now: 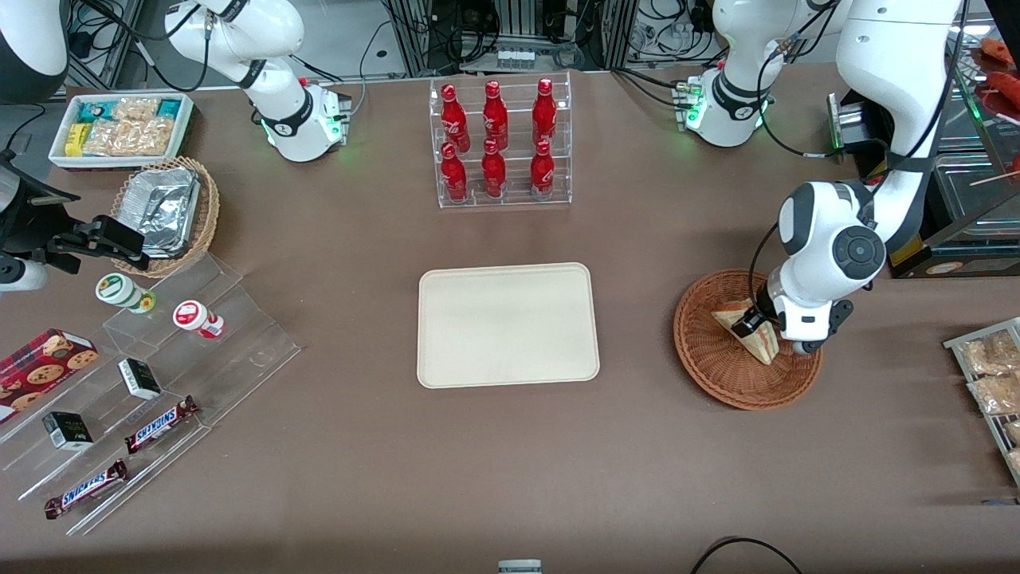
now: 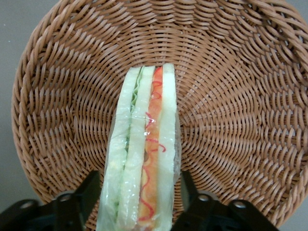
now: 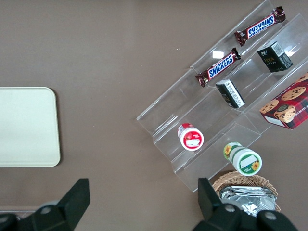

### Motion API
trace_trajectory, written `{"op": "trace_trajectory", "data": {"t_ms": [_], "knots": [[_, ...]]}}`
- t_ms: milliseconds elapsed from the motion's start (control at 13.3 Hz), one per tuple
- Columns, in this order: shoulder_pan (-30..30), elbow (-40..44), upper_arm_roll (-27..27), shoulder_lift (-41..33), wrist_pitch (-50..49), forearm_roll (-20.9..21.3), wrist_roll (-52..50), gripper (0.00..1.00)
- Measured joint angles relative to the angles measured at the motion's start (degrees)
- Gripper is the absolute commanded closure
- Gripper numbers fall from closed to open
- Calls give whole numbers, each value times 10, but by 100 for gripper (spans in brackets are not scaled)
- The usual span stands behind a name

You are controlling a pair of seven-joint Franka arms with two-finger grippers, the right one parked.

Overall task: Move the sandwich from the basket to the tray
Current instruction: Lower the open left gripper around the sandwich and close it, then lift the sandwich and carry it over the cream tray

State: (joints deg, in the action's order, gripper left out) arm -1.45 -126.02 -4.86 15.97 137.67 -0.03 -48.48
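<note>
Down inside the round wicker basket (image 2: pixel 231 110), the left arm's hand (image 2: pixel 139 192) has its two fingers (image 2: pixel 84 192) spread either side of the wrapped sandwich (image 2: pixel 144 154), close to it but not visibly pressing. Lettuce and red filling show along its cut edge. In the middle, the cream tray (image 1: pixel 508 324) lies bare on the brown counter (image 1: pixel 510 462), well apart from the basket.

"SNICKERS" is printed in blue on two brown candy bars (image 1: pixel 160 424) lying on the clear stepped display shelf (image 1: pixel 239 351) toward the parked arm's end of the desk. The second bar (image 1: pixel 86 489) lies nearer the front camera. Nothing else is legible, though the rig requires noting the tool (image 1: pixel 753 319) at the basket (image 1: pixel 717 375).
</note>
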Motion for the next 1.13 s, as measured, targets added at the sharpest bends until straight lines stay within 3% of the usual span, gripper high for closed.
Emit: {"op": "trace_trajectory", "data": {"t_ms": [376, 602, 1128], "knots": [[0, -1, -1, -5, -14, 0, -2, 100], [-9, 22, -10, -28, -75, 0, -1, 100], [-15, 140, -90, -21, -205, 1, -1, 100]]}}
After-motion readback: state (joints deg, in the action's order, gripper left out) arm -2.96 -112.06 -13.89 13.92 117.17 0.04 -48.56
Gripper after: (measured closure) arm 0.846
